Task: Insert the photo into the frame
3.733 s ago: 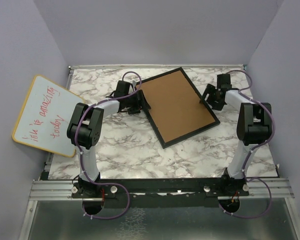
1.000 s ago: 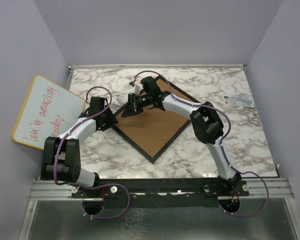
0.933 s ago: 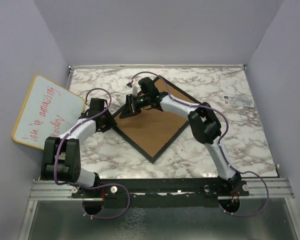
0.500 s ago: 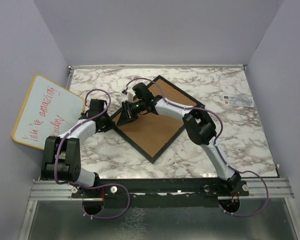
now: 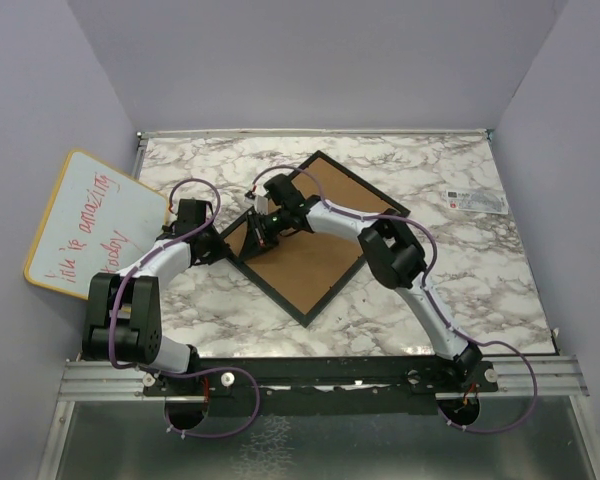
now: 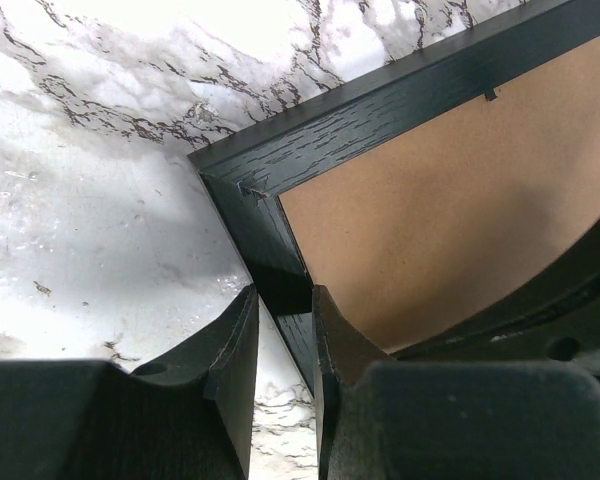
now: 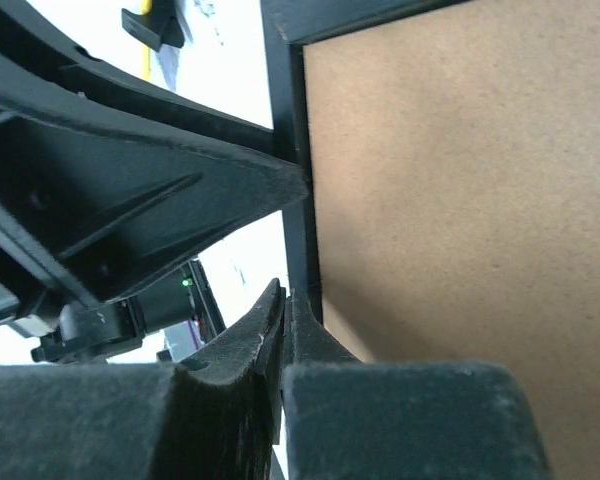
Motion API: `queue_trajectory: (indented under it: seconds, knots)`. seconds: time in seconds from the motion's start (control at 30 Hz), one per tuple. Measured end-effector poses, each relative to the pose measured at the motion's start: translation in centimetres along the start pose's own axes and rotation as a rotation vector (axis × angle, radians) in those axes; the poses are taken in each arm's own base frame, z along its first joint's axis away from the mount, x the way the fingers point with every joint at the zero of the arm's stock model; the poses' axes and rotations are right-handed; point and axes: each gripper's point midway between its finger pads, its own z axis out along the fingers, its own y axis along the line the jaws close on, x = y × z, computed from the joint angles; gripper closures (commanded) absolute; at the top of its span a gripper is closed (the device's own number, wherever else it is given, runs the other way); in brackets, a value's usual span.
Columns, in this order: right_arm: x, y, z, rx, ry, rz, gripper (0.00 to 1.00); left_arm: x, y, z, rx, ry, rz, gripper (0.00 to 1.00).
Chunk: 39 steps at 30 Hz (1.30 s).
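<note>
The black frame (image 5: 270, 293) lies face down as a diamond on the marble table, its brown backing board (image 5: 315, 245) up. The photo is hidden. My left gripper (image 5: 212, 248) sits at the frame's left corner. In the left wrist view its fingers (image 6: 235, 350) clamp the black rail (image 6: 380, 100) just below that corner, so the left gripper (image 6: 280, 310) is shut on it. My right gripper (image 5: 252, 232) reaches across the board to the same corner. In the right wrist view the right gripper (image 7: 283, 300) is shut, tips against the rail (image 7: 283, 70), nothing visible between them.
A yellow-rimmed whiteboard (image 5: 90, 230) with red writing leans off the table's left edge. A small white label (image 5: 475, 200) lies at the far right. The two grippers stand very close together at the frame's left corner. Purple walls enclose the table.
The right gripper has slid left over the board to the frame's left corner and its jaws have closed. The left gripper has narrowed onto the rail and holds still.
</note>
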Motion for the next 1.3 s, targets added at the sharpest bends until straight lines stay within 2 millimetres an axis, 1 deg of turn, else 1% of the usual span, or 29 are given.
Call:
queue_trajectory:
  seconds: [0.1, 0.23, 0.43, 0.93, 1.3]
  knots:
    - [0.2, -0.6, 0.3, 0.01, 0.014, 0.013, 0.91, 0.0, 0.0, 0.0, 0.001, 0.001, -0.001, 0.9]
    - [0.1, -0.6, 0.2, 0.018, 0.014, 0.007, 0.91, 0.0, 0.0, 0.0, 0.004, 0.002, -0.003, 0.9]
    - [-0.1, -1.0, 0.3, 0.045, 0.012, 0.014, 0.92, 0.0, 0.0, 0.0, 0.007, 0.003, -0.004, 0.9]
    - [-0.1, -2.1, 0.2, 0.113, 0.004, 0.013, 0.99, 0.0, 0.0, 0.0, 0.008, 0.004, -0.006, 0.9]
    - [-0.5, -2.6, -0.1, 0.24, -0.027, -0.008, 0.99, 0.0, 0.0, 0.0, 0.007, 0.003, -0.007, 0.9]
